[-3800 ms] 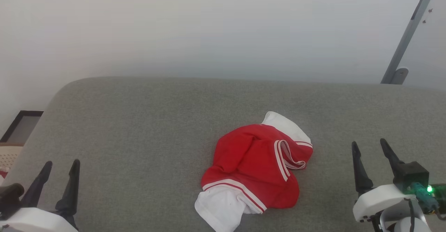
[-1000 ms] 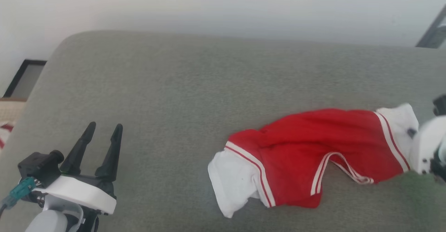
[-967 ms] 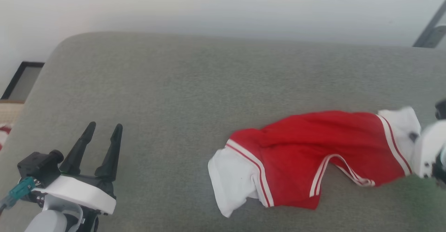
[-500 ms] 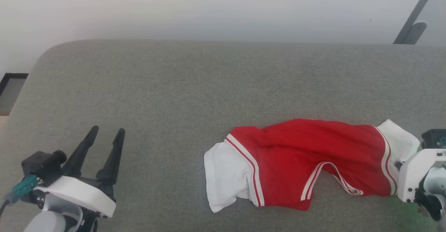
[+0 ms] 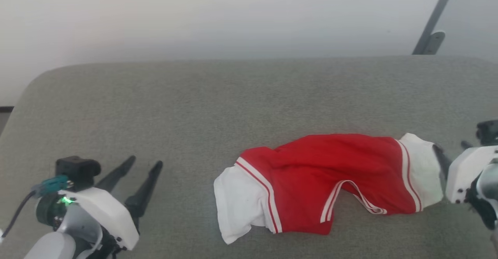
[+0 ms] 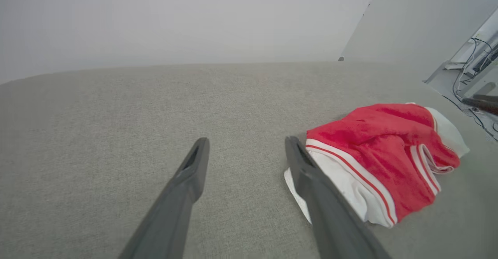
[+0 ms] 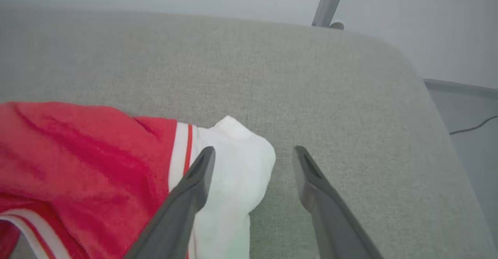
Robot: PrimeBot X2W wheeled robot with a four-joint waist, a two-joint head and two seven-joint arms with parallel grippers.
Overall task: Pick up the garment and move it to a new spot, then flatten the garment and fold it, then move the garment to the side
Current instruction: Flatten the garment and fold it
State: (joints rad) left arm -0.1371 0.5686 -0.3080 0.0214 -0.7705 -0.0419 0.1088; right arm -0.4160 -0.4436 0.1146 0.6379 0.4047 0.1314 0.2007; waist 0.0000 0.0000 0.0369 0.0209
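The garment [image 5: 323,181], a red top with white sleeve panels and striped trim, lies stretched left to right on the grey cushion [image 5: 194,107]. My right gripper [image 5: 451,148] stands open at its right-hand white sleeve. In the right wrist view that sleeve [image 7: 237,165] lies loose between the spread fingers of the gripper [image 7: 253,151], the left finger resting over the cloth. My left gripper [image 5: 146,162] is open at the lower left, a gap away from the other white sleeve [image 5: 237,200]. The left wrist view shows its gripper [image 6: 247,142] wide apart, with the garment [image 6: 381,142] to the right.
A pale wall rises behind the cushion. A grey metal pole [image 5: 432,21] leans at the back right. The cushion's rounded right edge [image 7: 424,88] drops to a floor with cables [image 6: 467,76]. Bare grey cushion spreads left of and behind the garment.
My right gripper is still open at the white sleeve, and the garment now lies still. The head camera has shifted. The left gripper has tilted to the right.
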